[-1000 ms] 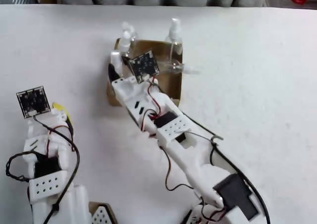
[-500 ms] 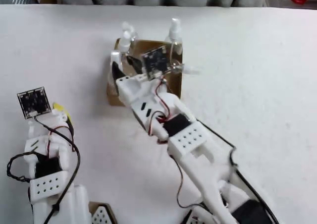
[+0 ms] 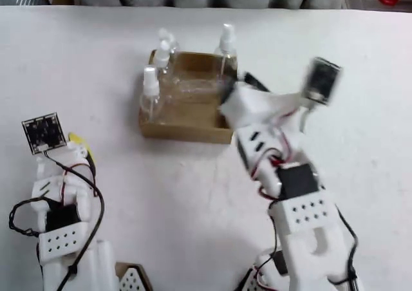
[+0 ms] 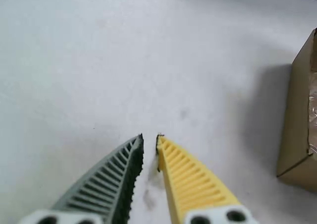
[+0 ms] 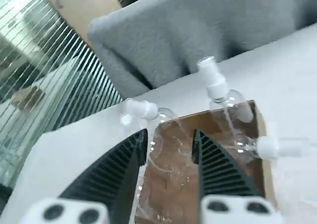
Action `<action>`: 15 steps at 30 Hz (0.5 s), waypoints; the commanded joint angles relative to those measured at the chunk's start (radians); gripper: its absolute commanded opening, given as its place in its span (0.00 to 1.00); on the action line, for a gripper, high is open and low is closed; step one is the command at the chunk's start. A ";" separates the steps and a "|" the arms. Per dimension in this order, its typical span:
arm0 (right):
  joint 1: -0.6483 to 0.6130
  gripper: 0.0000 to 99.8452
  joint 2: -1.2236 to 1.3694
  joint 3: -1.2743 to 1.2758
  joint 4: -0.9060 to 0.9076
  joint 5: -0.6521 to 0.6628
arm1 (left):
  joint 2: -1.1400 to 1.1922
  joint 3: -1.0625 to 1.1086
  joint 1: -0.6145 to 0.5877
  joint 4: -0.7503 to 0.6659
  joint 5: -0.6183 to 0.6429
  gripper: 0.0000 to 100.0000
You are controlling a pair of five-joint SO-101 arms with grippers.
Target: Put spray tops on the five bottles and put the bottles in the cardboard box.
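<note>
The cardboard box [image 3: 185,129] stands at the table's middle back. Several clear bottles with white spray tops are in it: one upright at its left side [image 3: 150,88], one at its far right corner [image 3: 226,45], one lying on its floor [image 3: 199,88]. My right gripper [image 3: 246,82] hangs by the box's right edge, open and empty. From the right wrist, the gripper [image 5: 168,135] looks over the box [image 5: 190,119], an upright bottle [image 5: 214,85] and a lying one [image 5: 270,147]. My left gripper [image 4: 149,139] is shut, low over bare table, left of the box [image 4: 302,120].
The left arm [image 3: 61,194] sits at the front left, its yellow finger [image 3: 82,141] pointing toward the back left. White table lies open around the box. Grey upholstery [image 5: 208,21] and a window blind [image 5: 44,80] are behind the table.
The right arm has drawn back from over the box and swung right, leaving the lying bottle inside. The left arm has not moved.
</note>
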 commanded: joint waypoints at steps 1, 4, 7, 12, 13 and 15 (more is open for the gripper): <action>0.094 0.11 -0.064 0.018 0.018 -0.120 | -0.015 -0.011 0.010 -0.025 -0.009 0.07; 0.148 0.11 -0.071 0.083 -0.036 -0.163 | -0.015 -0.003 0.010 -0.029 -0.009 0.07; 0.177 0.11 -0.071 0.175 -0.128 -0.187 | -0.016 0.002 0.010 -0.031 -0.009 0.07; 0.174 0.11 -0.070 0.298 -0.243 -0.198 | -0.016 0.002 0.010 -0.031 -0.009 0.07; 0.174 0.11 -0.070 0.310 -0.262 -0.221 | -0.016 0.002 0.010 -0.031 -0.009 0.07; 0.176 0.11 -0.070 0.322 -0.286 -0.284 | -0.016 0.002 0.010 -0.031 -0.009 0.07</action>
